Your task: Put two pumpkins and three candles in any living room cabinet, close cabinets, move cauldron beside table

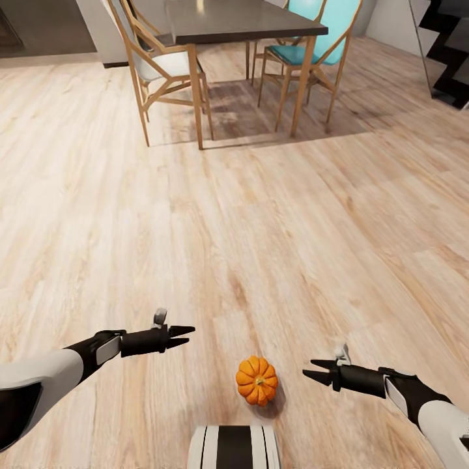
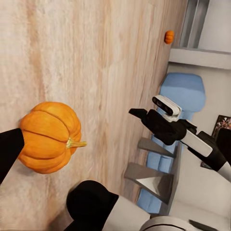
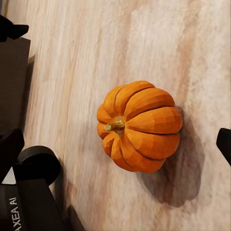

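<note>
Head view. We see a pumpkin [image 1: 256, 380] on the wood floor [image 1: 260, 228], between the two grippers and touching neither. The left gripper [image 1: 184, 336] hangs just off one side of it, its black fingers spread wide open with a broad gap between the tips; the right gripper [image 1: 314, 368] hangs just off the other side, its tips likewise wide apart. Both point inward toward the pumpkin, and neither holds anything. Well beyond the jaws stand a dark-topped table [image 1: 241, 19], a white-seated chair [image 1: 163, 65] and a teal chair [image 1: 312, 45]. The robot's striped trunk [image 1: 233, 447] sits just behind the pumpkin.

Left wrist view. We find the pumpkin [image 2: 50, 136] just ahead of the left jaws, stem [image 2: 76, 143] sideways in the picture, resting on the floor. The right gripper [image 2: 135, 113] faces us from beyond it. A second pumpkin [image 2: 169, 36] lies far off on the floor, near a pale wall. From here we cannot tell how the left jaws stand.

Right wrist view. We look at the pumpkin [image 3: 140, 126], its stem [image 3: 114, 126] toward the camera, casting a shadow on the floor. One dark fingertip [image 3: 224, 143] of the right gripper shows at the picture's edge, clear of the pumpkin.
</note>
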{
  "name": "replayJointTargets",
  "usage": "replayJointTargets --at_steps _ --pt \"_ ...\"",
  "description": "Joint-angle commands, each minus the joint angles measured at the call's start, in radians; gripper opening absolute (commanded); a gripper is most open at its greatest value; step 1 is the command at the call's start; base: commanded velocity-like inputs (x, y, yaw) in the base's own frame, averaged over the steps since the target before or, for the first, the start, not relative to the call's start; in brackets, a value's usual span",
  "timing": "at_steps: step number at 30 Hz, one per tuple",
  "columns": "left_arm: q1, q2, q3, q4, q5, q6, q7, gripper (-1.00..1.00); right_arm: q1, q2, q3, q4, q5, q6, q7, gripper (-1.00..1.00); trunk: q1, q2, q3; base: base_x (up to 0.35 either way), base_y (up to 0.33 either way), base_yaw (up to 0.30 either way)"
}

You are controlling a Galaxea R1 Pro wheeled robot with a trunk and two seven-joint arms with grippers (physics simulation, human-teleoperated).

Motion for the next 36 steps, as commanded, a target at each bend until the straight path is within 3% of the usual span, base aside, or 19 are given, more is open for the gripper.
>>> replayJointTargets --at_steps 1,24,29,36 --pt "0.000 0.000 0.001 0.000 0.000 0.000 0.000 1.00 0.000 0.001 -0.001 0.000 0.000 -0.001 -0.001 1.00 0.000 0.000 -0.004 0.000 0.000 0.000" --pt "0.000 -0.003 0.001 0.002 0.000 0.000 0.001 1.00 0.000 0.001 -0.006 -0.010 0.002 0.004 0.026 1.00 0.011 -0.006 -0.093 0.000 0.000 0.000" --pt "0.000 -0.002 0.000 0.002 0.000 0.000 0.001 1.00 0.000 0.004 -0.047 -0.013 -0.038 -0.001 0.027 1.00 0.013 -0.007 -0.112 0.000 0.000 0.000" --pt "0.000 -0.003 0.001 0.001 0.000 0.001 0.001 1.00 0.000 0.001 -0.061 -0.015 -0.053 -0.003 0.035 1.00 0.016 -0.008 -0.139 0.000 0.000 0.000"
